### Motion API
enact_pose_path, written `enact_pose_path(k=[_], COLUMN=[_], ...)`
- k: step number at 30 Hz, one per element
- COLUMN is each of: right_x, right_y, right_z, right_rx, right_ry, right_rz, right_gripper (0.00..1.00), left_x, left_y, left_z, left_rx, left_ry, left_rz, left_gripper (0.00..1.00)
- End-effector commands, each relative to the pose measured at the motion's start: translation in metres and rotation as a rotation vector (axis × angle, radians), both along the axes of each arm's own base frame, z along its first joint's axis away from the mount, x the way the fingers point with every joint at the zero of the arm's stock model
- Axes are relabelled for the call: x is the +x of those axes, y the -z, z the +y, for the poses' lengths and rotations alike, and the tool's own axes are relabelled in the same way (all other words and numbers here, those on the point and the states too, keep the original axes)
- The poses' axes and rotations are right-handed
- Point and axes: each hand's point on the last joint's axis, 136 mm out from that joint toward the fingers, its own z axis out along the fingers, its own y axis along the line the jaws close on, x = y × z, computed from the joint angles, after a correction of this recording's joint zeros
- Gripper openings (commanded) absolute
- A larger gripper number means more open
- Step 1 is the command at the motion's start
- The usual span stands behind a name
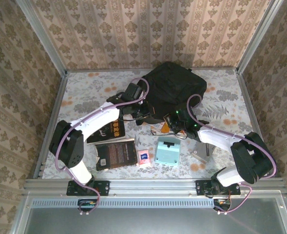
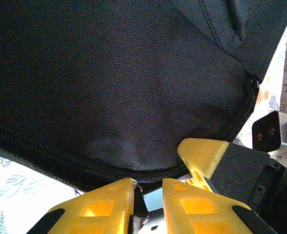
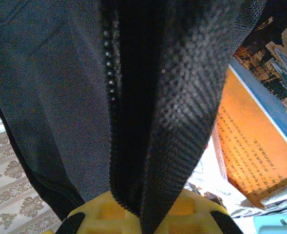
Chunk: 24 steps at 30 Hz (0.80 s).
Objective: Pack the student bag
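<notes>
Cloth hides most of what lies ahead of both my grippers: the large black soft-fabric student bag (image 1: 175, 87), rounded at its top, sits directly beyond them, right up against both. My right gripper (image 3: 141, 214) is clenched on the student bag, its yellow plastic fingers (image 3: 97, 217) pinching a fold of coarse black mesh (image 3: 182, 122) edged with a row of pale dots; where that fold joins the rest of the bag is out of sight. My left gripper (image 2: 148, 202) stands slightly parted just under a curved black zip line (image 2: 85, 165) on the bag's fine-woven panel; a small dark tab (image 2: 139, 200) sits in the gap against one finger, and I cannot tell whether it is the zip's pull. Just right of my left gripper one yellow finger of the right gripper shows, its black housing cut off at the edge. Right of my right gripper, under the mesh, lies an orange printed page (image 3: 250, 156) with a blue border, its rows of small print too blurred to read. Nearer my bases than the grippers lie a dark-covered book (image 1: 116, 153) with pale text too small to read, another dark book (image 1: 111, 131), half under my left arm (image 1: 92, 122), bearing yellow characters I cannot make out, a small pink packet (image 1: 144, 157) and a pale teal box (image 1: 168, 150).
</notes>
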Motion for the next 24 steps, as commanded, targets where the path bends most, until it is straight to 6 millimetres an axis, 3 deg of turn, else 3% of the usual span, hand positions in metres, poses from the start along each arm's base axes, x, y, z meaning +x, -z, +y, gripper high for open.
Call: enact_pose_path(k=[1,8,12,24], right_x=[0.013,0.014,0.014,0.002], right_y=[-0.021,-0.018,-0.018,-0.009], right_z=[0.012,0.011,0.011,-0.007], right_rx=[0.038,0.035,0.030,-0.143], right_ry=[-0.018,-0.013,-0.015,-0.071], right_rz=[-0.072,-0.067,-0.071,-0.078], right_gripper=[0.00,0.00,0.00,0.00], left_x=[-0.001,-0.005,-0.004,0.012], left_y=[0.012,0.023,0.025,0.006], left_z=[0.000,-0.001,0.000,0.026], left_rx=[0.013,0.029,0.039,0.137], left_ry=[0.023,0.035,0.038,0.013], left_rz=[0.011,0.030,0.026,-0.075], left_gripper=[0.19,0.14,0.00,0.00])
